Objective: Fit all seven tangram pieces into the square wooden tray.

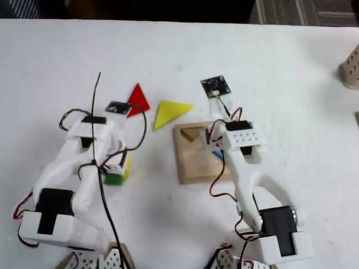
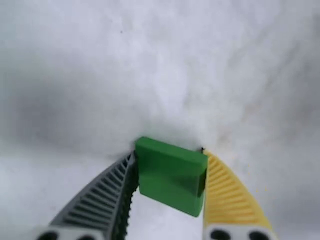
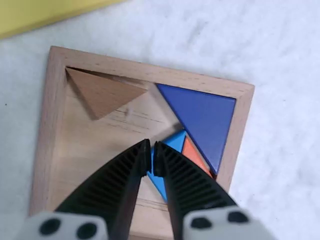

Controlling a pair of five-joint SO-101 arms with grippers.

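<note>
High view: the wooden tray [image 1: 182, 168] sits on the bench [image 1: 280, 73], with a yellow triangle [image 1: 170, 111] just beside it and a red triangle [image 1: 137, 100] farther off.

Left wrist view: the left pincer [image 2: 169, 159] clamps a green piece [image 2: 172, 180], away from the tray.

Right wrist view: the right pincer [image 3: 151, 149], narrow and apparently empty, hangs over the tray, which holds a brown triangle [image 3: 102, 90] and a blue triangle [image 3: 202, 112].

White table [image 1: 291, 73]; beige perforated container [image 1: 350, 68] at far right edge; dark floor [image 1: 168, 8] beyond

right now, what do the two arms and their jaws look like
Both arms are white shells with black motors and red and black cables. The left arm has ribbed jaws, one grey, one yellow; the right arm has two black ribbed jaws.
</note>
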